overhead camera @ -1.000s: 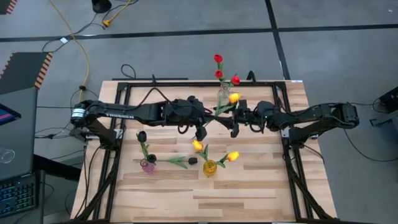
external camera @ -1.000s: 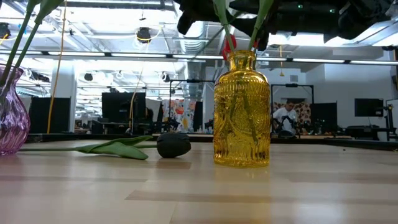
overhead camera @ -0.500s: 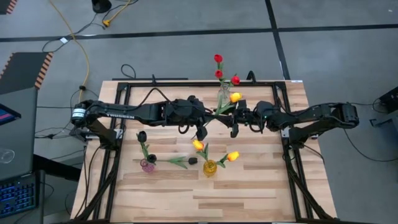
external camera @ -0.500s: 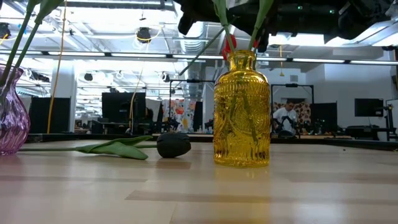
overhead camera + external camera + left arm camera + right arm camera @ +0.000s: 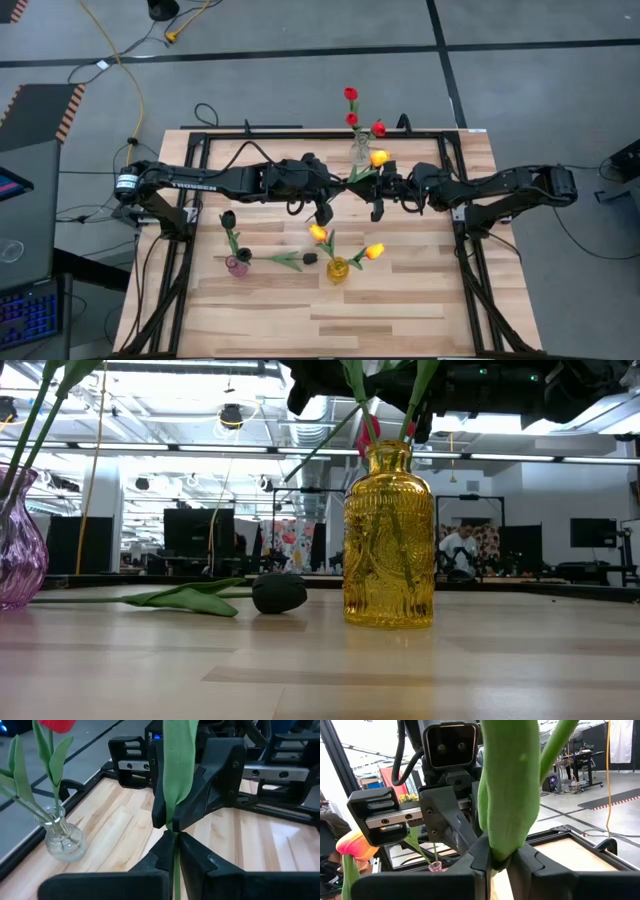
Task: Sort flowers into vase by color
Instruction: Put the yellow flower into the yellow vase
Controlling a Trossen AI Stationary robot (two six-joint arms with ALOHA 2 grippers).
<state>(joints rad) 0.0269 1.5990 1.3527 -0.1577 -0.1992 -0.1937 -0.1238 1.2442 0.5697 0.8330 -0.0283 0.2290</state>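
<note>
Since a second ago the right gripper has closed: left gripper (image 5: 348, 186) and right gripper (image 5: 372, 186) are now both clamped on one yellow-orange tulip (image 5: 377, 157) above the surface's middle, beside the clear vase (image 5: 359, 152) near the far edge. Judgement: a handover is pending. The stem runs diagonally, head pointing toward the far right corner.

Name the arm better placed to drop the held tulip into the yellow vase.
Left, probably: both the left gripper and right gripper clamp the yellow-orange tulip, but the yellow vase sits nearer left.
</note>
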